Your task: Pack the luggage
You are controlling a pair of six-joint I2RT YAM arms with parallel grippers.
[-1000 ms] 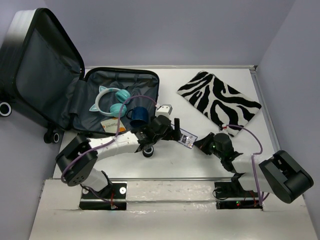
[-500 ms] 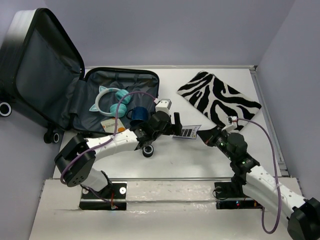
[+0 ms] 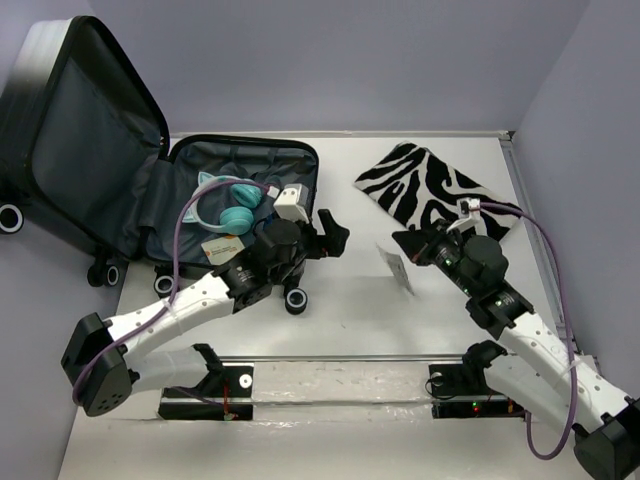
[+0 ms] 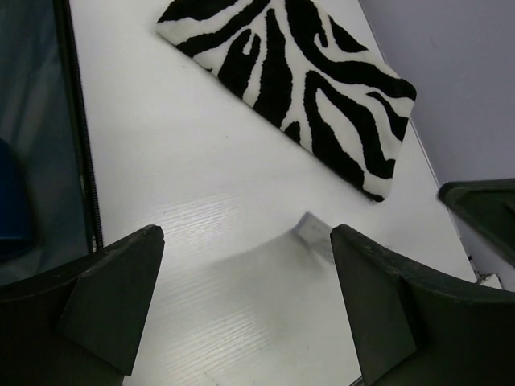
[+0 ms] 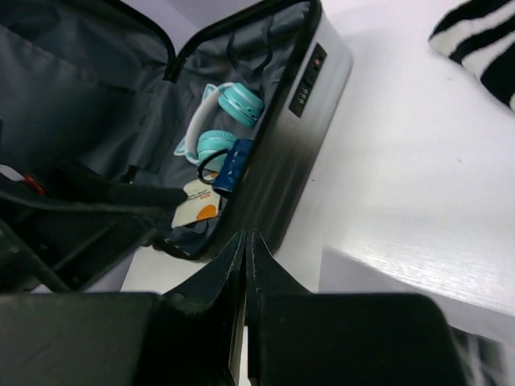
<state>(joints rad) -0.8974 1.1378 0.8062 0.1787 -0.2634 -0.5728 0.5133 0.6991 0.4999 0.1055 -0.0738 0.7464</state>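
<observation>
The luggage (image 3: pixel 296 160) lies open at the left with its lid (image 3: pixel 85 130) propped up; its silver shell (image 5: pixel 310 121) faces the right wrist camera. Inside lie teal headphones (image 3: pixel 236 205), a blue mug (image 5: pixel 233 163) and an orange-marked tag (image 3: pixel 222 248). My left gripper (image 3: pixel 331 232) hovers open by the luggage's right wall, nothing between its fingers (image 4: pixel 121 289). My right gripper (image 3: pixel 402 243) is shut on nothing, and a thin white barcode card (image 3: pixel 397 270) is in the air above the table. That card (image 4: pixel 311 227) shows blurred in the left wrist view.
A zebra-striped cloth (image 3: pixel 440 195) lies at the back right, just behind my right arm. A purple wall bounds the table at the back and on the right. The luggage's wheel (image 3: pixel 295 301) sits under my left forearm.
The card has left my right gripper. My left gripper has risen, and my right arm has moved up and right.
</observation>
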